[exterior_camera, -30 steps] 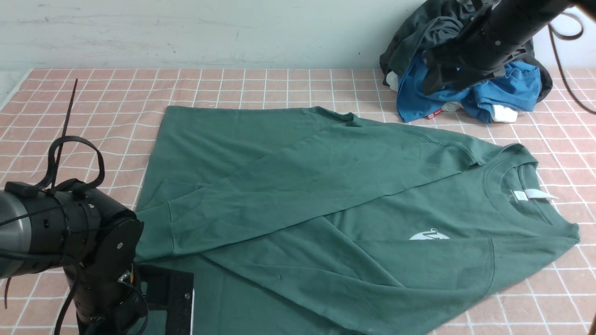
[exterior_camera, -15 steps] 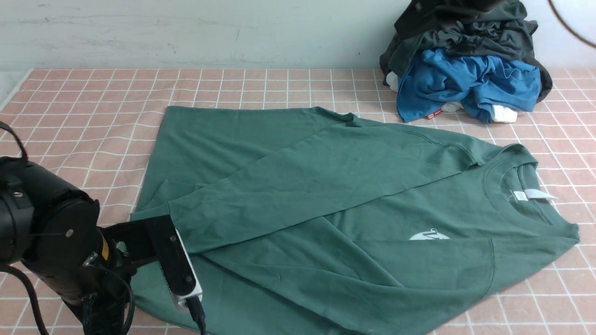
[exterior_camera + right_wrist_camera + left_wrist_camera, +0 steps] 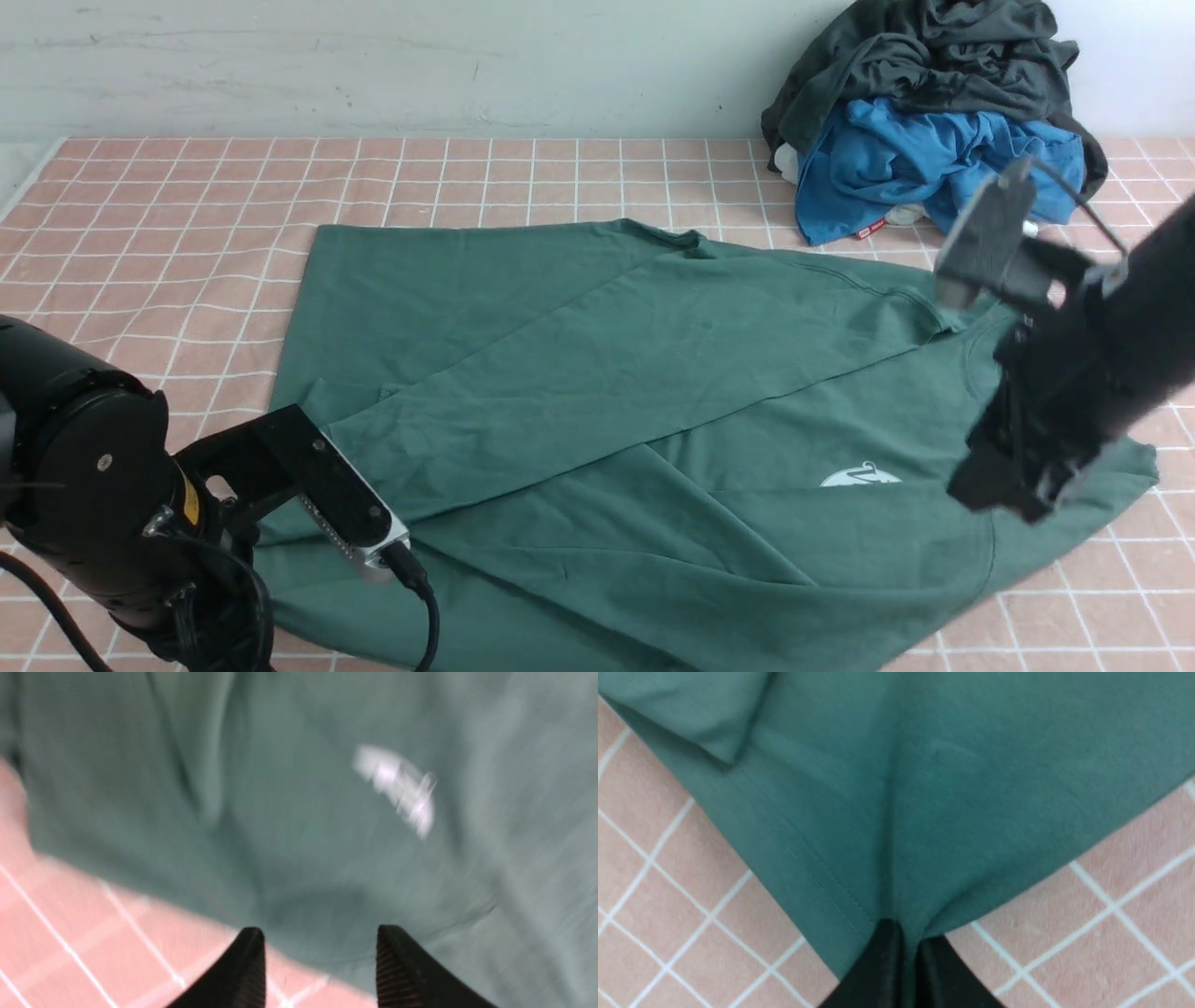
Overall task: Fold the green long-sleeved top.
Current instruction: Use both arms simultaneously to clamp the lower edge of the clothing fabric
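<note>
**Two grips on the near edge before the fold**

You are pinching a hemmed corner of the green long-sleeved top (image 3: 607,392) in your left gripper (image 3: 903,926). Its jaws are standing shut on the cloth, and a crease is running straight out ahead of the fingertips. The top is lying spread on the pink tiled table (image 3: 187,187) with both sleeves crossed over its body, reaching from your left gripper across to beneath your right one.

Your right gripper (image 3: 317,938) is hanging open and empty, jaws well apart, just over the garment's edge. The white chest logo (image 3: 397,788) is lying ahead of its tips. That view is blurred, so whether the tips are touching the cloth cannot be told.

The step in hand looks like securing the second grip.
- Aim the right jaws at the edge directly below them.
- Take every layer, and close fully before either hand is lifting.
- Raise both hands level and together, with the edge taut between them, so the crossed sleeves are not sliding off.
- Carry the edge away from you.
- Stay short of the blue garment (image 3: 896,159) and the dark grey garment (image 3: 934,56) piled well beyond your right gripper.
</note>
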`<state>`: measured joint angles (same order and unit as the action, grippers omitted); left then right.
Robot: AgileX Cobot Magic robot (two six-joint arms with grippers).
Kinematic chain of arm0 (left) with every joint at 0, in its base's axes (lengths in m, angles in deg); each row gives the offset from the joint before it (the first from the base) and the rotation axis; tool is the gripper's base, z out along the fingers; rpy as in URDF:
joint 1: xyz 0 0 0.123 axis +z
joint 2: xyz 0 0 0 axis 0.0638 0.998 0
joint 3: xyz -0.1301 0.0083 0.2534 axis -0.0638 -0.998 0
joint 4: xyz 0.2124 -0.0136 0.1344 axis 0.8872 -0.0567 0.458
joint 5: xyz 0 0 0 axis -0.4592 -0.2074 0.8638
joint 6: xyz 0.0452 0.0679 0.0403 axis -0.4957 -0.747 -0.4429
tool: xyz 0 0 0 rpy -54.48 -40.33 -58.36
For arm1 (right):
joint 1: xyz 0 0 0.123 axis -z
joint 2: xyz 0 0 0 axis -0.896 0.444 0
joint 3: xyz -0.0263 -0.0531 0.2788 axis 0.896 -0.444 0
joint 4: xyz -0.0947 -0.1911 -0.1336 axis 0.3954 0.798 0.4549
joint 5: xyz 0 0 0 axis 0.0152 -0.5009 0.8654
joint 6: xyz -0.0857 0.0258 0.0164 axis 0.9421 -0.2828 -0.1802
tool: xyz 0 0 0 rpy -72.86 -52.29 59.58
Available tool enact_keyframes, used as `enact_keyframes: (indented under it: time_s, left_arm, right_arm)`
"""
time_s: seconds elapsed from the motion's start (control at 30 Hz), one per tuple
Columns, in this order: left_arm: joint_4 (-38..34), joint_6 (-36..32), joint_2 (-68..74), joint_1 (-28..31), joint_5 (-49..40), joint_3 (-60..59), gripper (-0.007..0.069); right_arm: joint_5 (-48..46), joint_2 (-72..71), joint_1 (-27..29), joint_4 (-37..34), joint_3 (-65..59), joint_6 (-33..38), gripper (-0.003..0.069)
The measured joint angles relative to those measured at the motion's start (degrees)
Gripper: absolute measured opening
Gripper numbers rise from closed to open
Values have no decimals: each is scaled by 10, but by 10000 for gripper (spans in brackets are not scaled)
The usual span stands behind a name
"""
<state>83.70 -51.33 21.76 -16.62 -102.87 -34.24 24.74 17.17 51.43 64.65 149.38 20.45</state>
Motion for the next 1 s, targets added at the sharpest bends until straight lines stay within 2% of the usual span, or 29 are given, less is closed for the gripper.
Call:
enact_keyframes:
  time_s: [0.1, 0.23, 0.33, 0.43, 0.6, 0.73, 0.77, 0.83, 0.87, 1.0]
  left_arm:
    - [-21, 0, 0, 0, 7, 0, 7]
    - [-27, 0, 0, 0, 10, 0, 7]
    - [-27, 0, 0, 0, 14, 0, 7]
    - [-27, 0, 0, 0, 14, 0, 7]
    - [-30, 5, 0, 0, 13, 0, 7]
    - [-41, 32, 0, 0, -9, 1, 7]
    - [-41, 46, -4, 0, -22, 5, 7]
    - [-41, 59, -9, 0, -32, 10, 7]
    - [-41, 82, -22, 2, -45, 20, 7]
    - [-51, 108, -34, 29, -59, 72, 7]
  right_arm:
    - [67, 11, 0, 79, -74, 11, 417]
    - [162, 31, 0, 180, -118, 34, 493]
    - [213, 61, 0, 244, -128, 48, 507]
    - [232, 85, 0, 271, -128, 51, 502]
    - [252, 103, 0, 270, -128, 56, 405]
    - [245, 102, 0, 244, -128, 53, 196]
    - [230, 96, 0, 237, -128, 38, 97]
    - [217, 89, 0, 233, -128, 20, 52]
    - [202, 73, 0, 233, -128, -19, 14]
    - [203, 45, 0, 257, -121, -81, -2]
